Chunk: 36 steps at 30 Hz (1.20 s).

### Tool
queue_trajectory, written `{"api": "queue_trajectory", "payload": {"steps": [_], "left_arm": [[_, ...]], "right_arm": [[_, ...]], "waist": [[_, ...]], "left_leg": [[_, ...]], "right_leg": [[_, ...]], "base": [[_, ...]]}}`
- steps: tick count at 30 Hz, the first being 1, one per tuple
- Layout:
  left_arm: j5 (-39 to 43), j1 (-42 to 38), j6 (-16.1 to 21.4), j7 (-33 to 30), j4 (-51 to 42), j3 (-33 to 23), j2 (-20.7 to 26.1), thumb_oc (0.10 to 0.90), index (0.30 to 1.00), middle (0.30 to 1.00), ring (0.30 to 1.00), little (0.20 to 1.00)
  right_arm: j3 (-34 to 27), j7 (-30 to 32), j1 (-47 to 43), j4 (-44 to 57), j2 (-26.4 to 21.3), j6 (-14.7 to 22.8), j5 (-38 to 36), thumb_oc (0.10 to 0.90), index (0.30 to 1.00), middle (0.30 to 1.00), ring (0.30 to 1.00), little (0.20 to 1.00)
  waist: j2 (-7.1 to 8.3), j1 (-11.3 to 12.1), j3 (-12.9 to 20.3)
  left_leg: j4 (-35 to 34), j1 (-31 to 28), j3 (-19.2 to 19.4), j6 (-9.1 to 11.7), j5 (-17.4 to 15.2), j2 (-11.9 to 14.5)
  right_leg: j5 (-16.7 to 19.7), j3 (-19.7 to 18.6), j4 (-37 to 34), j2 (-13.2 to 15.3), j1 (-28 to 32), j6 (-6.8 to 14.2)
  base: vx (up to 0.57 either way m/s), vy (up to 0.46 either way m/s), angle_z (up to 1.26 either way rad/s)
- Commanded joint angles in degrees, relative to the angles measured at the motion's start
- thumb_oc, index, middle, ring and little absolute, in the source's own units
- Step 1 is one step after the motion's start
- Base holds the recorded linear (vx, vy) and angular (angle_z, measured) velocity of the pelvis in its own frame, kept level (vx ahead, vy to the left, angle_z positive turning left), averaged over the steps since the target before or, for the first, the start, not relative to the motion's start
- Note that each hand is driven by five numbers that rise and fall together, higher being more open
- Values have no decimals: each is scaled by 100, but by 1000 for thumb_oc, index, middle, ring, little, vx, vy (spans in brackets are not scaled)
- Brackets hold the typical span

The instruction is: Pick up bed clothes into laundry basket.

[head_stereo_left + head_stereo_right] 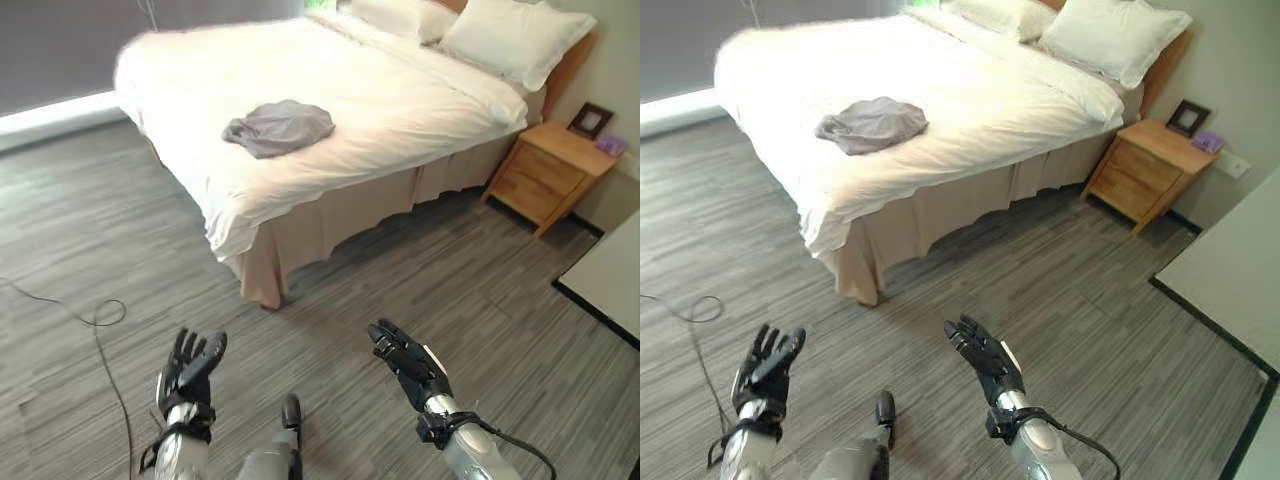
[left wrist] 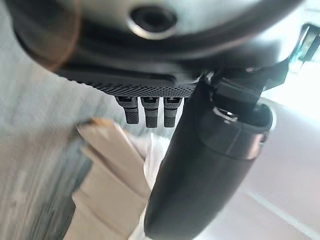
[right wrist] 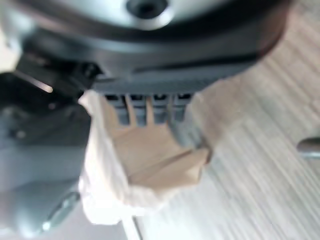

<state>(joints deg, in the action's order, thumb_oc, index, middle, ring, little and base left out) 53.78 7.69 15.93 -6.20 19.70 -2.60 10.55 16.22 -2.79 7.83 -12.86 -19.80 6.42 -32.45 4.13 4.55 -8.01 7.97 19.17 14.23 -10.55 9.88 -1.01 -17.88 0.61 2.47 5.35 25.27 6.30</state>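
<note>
Hovering above floor: left hand (image 1: pixel 190 372), right hand (image 1: pixel 408 362), fingers extended, empty; crumpled grey garment (image 1: pixel 280 127) on bed (image 1: pixel 400 100).

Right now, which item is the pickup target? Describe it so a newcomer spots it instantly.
Start at the big white bed. On its foot half, away from the pillows, lies a crumpled grey garment. It is the one dark, wrinkled thing on the smooth white cover.

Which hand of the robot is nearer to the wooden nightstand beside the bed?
The right hand. The nightstand stands far off on the robot's right, past the bed. The right hand hangs over the floor on that side; the left hand is further left, more distant.
</note>
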Motion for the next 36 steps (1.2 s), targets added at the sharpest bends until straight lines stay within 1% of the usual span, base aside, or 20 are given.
{"api": "queue_trajectory", "payload": {"steps": [1, 2, 3, 4, 5, 7, 9, 11, 13, 14, 16, 17, 19, 20, 22, 23, 25, 31, 34, 36], "left_arm": [[-477, -243, 543, 143, -709, -61, 174, 800, 900, 900, 900, 900], [-612, -252, 517, 47, -715, -25, 179, 800, 900, 900, 900, 900], [-630, -302, 520, -7, -751, 15, 221, 800, 900, 900, 900, 900], [-724, -428, 518, -12, -834, 81, 307, 800, 900, 900, 900, 900], [-1059, -543, 517, -70, -888, 113, 474, 800, 900, 900, 900, 900], [-1184, -820, 533, -49, -924, 158, 630, 800, 900, 900, 900, 900], [-1313, -1161, 576, -40, -1077, 194, 896, 800, 900, 900, 900, 900], [-1550, -1529, 591, -33, -1208, 246, 1181, 800, 900, 900, 900, 900], [-1883, -1922, 581, -87, -1408, 402, 1449, 800, 900, 900, 900, 900], [-2294, -2197, 563, 7, -1558, 553, 1765, 800, 900, 900, 900, 900], [-2606, -2393, 556, -62, -1439, 610, 1964, 800, 900, 900, 900, 900], [-3131, -2755, 455, -123, -1184, 732, 2512, 800, 900, 900, 900, 900], [-3133, -2774, 460, -127, -1170, 745, 2516, 800, 900, 900, 900, 900], [-3697, -3146, 370, -268, -981, 792, 3203, 800, 900, 900, 900, 900], [-4116, -3577, 247, -311, -736, 981, 3782, 800, 900, 900, 900, 900], [-4638, -4174, 81, -381, -456, 1284, 4397, 800, 900, 900, 900, 900], [-4914, -5124, -53, -467, 57, 1874, 4800, 800, 900, 900, 900, 900], [-5351, -6453, -281, -322, 1049, 2772, 5348, 800, 900, 900, 900, 900], [-5276, -6859, -304, -173, 1670, 3121, 5389, 800, 900, 900, 900, 900], [-5164, -7307, -331, 47, 2664, 3519, 5219, 800, 900, 900, 900, 900]], "right_arm": [[-216, -135, -176, 864, 76, 469, 166, 800, 900, 900, 900, 900], [-205, -124, -166, 829, 118, 504, 201, 800, 900, 900, 900, 900], [-216, -52, -173, 790, 163, 500, 190, 800, 900, 900, 900, 900], [-267, -10, -174, 766, 230, 537, 69, 800, 900, 900, 900, 900], [-317, -20, -128, 745, 279, 577, -16, 800, 900, 900, 900, 900], [-388, -27, -126, 791, 214, 575, 106, 800, 900, 900, 900, 900], [-512, -61, -83, 892, 137, 607, 89, 800, 900, 900, 900, 900], [-654, -102, -25, 846, 85, 641, 77, 800, 900, 900, 900, 900], [-781, -128, 60, 831, 111, 674, 39, 800, 900, 900, 900, 900], [-940, -271, 228, 961, 117, 663, -64, 800, 900, 900, 900, 900], [-961, -271, 133, 887, 37, 660, -6, 800, 900, 900, 900, 900], [-966, -334, 59, 838, -100, 662, 88, 800, 900, 900, 900, 900], [-971, -335, 54, 834, -93, 663, 89, 800, 900, 900, 900, 900], [-972, -377, -40, 790, -151, 665, 33, 800, 900, 900, 900, 900], [-966, -418, -43, 779, -195, 654, 34, 800, 900, 900, 900, 900], [-921, -502, -23, 756, -254, 654, 23, 800, 900, 900, 900, 900], [-882, -523, -25, 763, -276, 630, -16, 800, 900, 900, 900, 900], [-816, -667, 133, 767, -271, 531, -39, 800, 900, 900, 900, 900], [-765, -750, 212, 780, -291, 492, -95, 800, 900, 900, 900, 900], [-616, -858, 268, 800, -343, 442, -164, 800, 900, 900, 900, 900]], "waist": [[-142, 34, 589], [-16, 37, 605], [-67, 20, 554], [-117, -175, 434], [-190, -327, 384], [-388, -606, 314], [-488, -918, 269], [-472, -1124, 253], [-347, -1299, 251], [-225, -1421, 362], [-176, -1381, 456], [-231, -1382, 533], [-226, -1379, 525], [-286, -1342, 588], [-330, -1326, 649], [-408, -1330, 705], [-471, -1351, 699], [-587, -1383, 700], [-623, -1432, 687], [-686, -1548, 651]], "left_leg": [[-689, -249, 290, 1434, 445, 861], [-501, -311, 327, 1258, 204, 697], [-445, -417, 336, 1138, 48, 678], [-459, -659, 247, 1053, -70, 560], [-518, -845, 173, 993, -185, 472], [-840, -1338, -65, 902, -334, 385], [-1041, -1796, -183, 962, -472, 316], [-1102, -2072, -384, 1041, -671, 205], [-1093, -2268, -616, 1081, -911, 65], [-1029, -2367, -950, 1049, -1070, -78], [-1026, -2360, -923, 1047, -1081, -106], [-1024, -2345, -960, 1064, -1091, -82], [-1022, -2347, -963, 1064, -1094, -82], [-1026, -2353, -991, 1076, -1112, -58], [-1070, -2353, -1026, 1098, -1093, -35], [-1166, -2358, -1042, 1137, -1038, -1], [-1253, -2296, -1106, 1191, -962, 35], [-1295, -2240, -1109, 1240, -936, 68], [-1297, -2224, -1072, 1250, -932, 81], [-1297, -2194, -988, 1281, -926, 112]], "right_leg": [[884, 136, 574, 81, -727, 97], [1742, 81, 1447, 297, -883, 292], [2333, 14, 2368, 329, -1307, 399], [2702, -156, 3031, 273, -1746, 380], [2884, -334, 3346, 172, -2015, 335], [2287, -232, 3716, 7, -2809, 148], [1882, 245, 2907, 322, -3196, 27], [1699, 428, 1741, 341, -3289, 36], [1734, 115, 559, 198, -3149, 177], [1894, -598, 343, 56, -2932, 311], [2017, -516, 258, 142, -2838, 322], [1970, -605, 167, 67, -2789, 294], [1969, -601, 163, 67, -2782, 293], [1885, -575, 78, 47, -2682, 275], [1846, -564, 10, 33, -2615, 266], [1808, -522, -50, 28, -2548, 266], [1790, -466, -121, 22, -2541, 269], [1815, -437, -293, 6, -2530, 278], [1825, -464, -305, 3, -2538, 278], [1844, -499, -333, -4, -2565, 286]], "base": [[648, 241, -73], [540, 270, -54], [504, 289, -21], [455, 288, -12], [455, 272, 15], [457, 252, 64], [450, 155, 86], [426, 31, 70], [485, -24, 132], [492, -35, 169], [304, -49, 145], [148, -35, 92], [98, -23, 26], [149, -43, 1], [166, -58, -17], [115, -68, -17], [72, -72, -7], [48, -35, 9], [26, -20, -12], [0, -14, -11]]}}
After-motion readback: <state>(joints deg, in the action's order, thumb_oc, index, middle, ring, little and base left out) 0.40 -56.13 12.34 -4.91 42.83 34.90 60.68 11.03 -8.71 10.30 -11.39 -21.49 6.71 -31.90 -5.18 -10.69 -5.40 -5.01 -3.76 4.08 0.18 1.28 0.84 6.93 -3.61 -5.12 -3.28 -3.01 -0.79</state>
